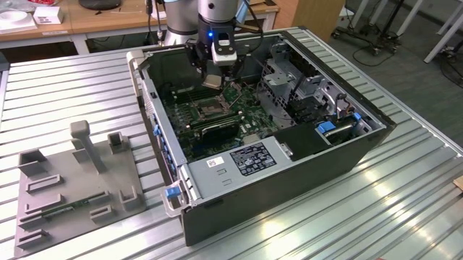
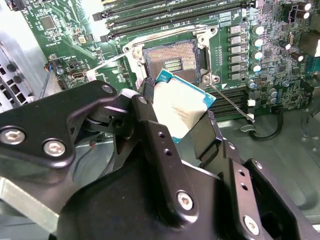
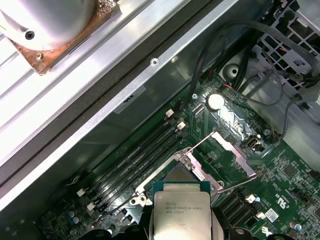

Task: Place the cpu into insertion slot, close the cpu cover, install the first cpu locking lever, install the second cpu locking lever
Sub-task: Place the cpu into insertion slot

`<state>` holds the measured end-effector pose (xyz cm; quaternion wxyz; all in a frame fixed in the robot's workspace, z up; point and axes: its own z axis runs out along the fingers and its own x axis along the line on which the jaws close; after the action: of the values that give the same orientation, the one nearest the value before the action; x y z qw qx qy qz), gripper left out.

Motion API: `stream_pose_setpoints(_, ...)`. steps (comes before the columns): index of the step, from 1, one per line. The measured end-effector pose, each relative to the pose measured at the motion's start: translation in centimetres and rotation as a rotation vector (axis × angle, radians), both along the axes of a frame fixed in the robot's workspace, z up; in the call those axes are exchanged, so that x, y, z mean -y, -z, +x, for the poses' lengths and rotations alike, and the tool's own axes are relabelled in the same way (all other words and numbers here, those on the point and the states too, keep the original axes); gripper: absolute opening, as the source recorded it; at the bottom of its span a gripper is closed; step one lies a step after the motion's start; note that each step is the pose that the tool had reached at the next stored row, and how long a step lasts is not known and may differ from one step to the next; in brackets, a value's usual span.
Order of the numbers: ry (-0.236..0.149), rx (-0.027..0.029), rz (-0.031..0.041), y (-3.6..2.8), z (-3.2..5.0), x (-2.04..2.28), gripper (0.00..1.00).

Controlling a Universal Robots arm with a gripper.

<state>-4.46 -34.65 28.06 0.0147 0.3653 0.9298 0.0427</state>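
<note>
My gripper (image 1: 212, 76) hangs inside the open computer case (image 1: 361, 146), shut on the cpu (image 1: 212, 82). In the second wrist view the cpu (image 2: 181, 106) sits tilted between the black fingers (image 2: 150, 117), its silver top facing the camera. It hovers above the insertion slot (image 2: 172, 59), a dark square socket on the green board, and is apart from it. In the first wrist view the cpu (image 3: 181, 212) covers part of the insertion slot (image 3: 181, 174). The cpu cover (image 3: 235, 152) stands swung open beside the socket. A thin locking lever (image 2: 230, 102) sticks out, released.
Long black memory slots (image 3: 135, 160) run beside the socket. A metal drive cage (image 1: 289, 81) and the power supply (image 1: 246, 158) crowd the case's other side. On the slatted table, a grey fixture tray (image 1: 72, 184) lies at the exterior view's left.
</note>
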Motion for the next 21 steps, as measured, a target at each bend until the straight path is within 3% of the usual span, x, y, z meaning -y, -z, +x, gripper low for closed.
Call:
stream_pose_setpoints(10, 0.015, 0.0000, 0.0000, 0.03, 0.00, 0.00, 0.54)
stream_pose_setpoints(19, 0.168, 0.0000, -0.0001, 0.26, -0.01, 0.00, 0.54)
stream_pose_setpoints(21, 0.181, -0.0001, -0.0001, 0.26, -0.07, 0.00, 0.54)
